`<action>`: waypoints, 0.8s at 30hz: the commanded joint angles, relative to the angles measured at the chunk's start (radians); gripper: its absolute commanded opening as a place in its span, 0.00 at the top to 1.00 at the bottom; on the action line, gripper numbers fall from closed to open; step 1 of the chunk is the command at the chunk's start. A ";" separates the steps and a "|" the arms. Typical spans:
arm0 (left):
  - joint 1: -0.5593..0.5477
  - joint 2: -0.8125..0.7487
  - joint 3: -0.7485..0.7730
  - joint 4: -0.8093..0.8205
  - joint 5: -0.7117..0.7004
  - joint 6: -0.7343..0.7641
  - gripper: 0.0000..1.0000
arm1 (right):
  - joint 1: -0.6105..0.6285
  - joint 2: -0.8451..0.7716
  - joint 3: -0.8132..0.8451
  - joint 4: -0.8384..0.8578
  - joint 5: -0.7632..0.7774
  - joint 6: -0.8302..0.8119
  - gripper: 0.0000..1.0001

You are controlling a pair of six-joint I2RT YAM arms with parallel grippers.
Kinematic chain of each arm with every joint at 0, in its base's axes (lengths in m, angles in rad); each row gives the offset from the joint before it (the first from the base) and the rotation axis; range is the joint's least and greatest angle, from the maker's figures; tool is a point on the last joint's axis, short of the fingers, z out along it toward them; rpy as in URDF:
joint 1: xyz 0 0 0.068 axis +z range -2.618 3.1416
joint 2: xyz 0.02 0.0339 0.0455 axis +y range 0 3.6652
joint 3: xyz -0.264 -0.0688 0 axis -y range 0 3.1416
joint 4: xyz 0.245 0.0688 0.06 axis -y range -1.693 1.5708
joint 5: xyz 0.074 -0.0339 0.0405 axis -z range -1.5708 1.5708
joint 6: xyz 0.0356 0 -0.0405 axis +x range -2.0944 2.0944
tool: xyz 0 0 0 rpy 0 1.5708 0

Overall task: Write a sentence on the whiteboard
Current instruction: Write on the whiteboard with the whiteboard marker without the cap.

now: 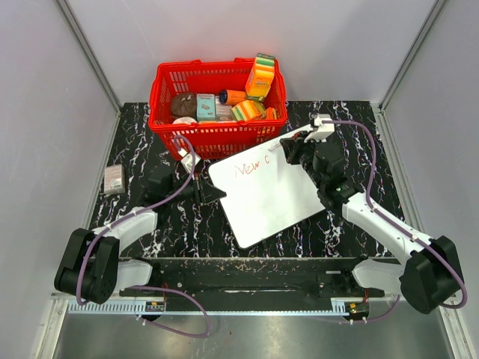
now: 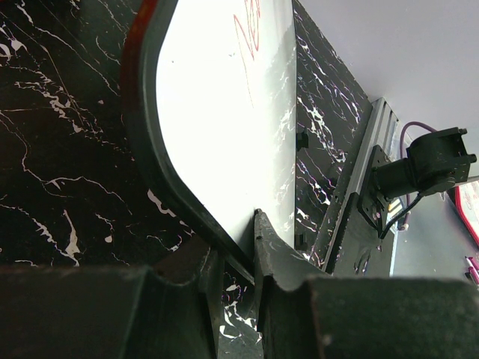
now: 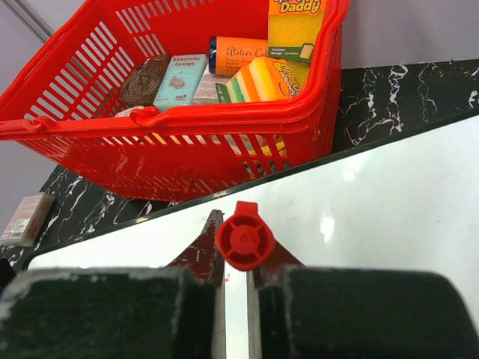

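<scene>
Leftmost, on the black marbled table [image 1: 187, 232], a small flat pack [image 1: 114, 179], well apart from the work. Next, the left hand [image 2: 239, 247], low and reaching in from the left, jaws narrowed to a thin slot and pinched on the left edge of the whiteboard [image 1: 273, 202], which sits mid-table just in front of the red basket [image 1: 161, 101]. Across the board's far strip, the sentence [image 1: 251, 166] in red, so far only "New" plus 1 more letter, a "c", the row climbing slightly toward the far right corner. Just right of that "c", blank white: judged the spot for the next stroke, lying almost under the right hand [image 1: 296, 146], clearly the nearer of the 2. Fully closed, that hand, on a red marker [image 3: 245, 241], barrel slanting left over the board, wrist tipped over the board's far right edge, forearm stretched back toward the near right. Tip hidden behind the fingers, so contact with the board impossible to tell. Likely needed: a short drift rightward along the row, pressure light, left-hand clamp unmoved.
</scene>
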 commanded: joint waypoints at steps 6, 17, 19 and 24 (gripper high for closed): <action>-0.033 0.027 -0.005 -0.048 -0.020 0.172 1.00 | -0.009 -0.039 -0.064 -0.018 -0.020 0.008 1.00; -0.038 0.029 -0.002 -0.052 -0.026 0.177 1.00 | -0.009 -0.090 -0.128 -0.038 -0.039 0.029 1.00; -0.039 0.029 -0.002 -0.052 -0.026 0.177 1.00 | -0.009 -0.092 -0.132 -0.040 -0.036 0.029 1.00; -0.039 0.031 -0.002 -0.052 -0.024 0.177 1.00 | -0.009 -0.086 -0.118 -0.035 -0.024 0.029 1.00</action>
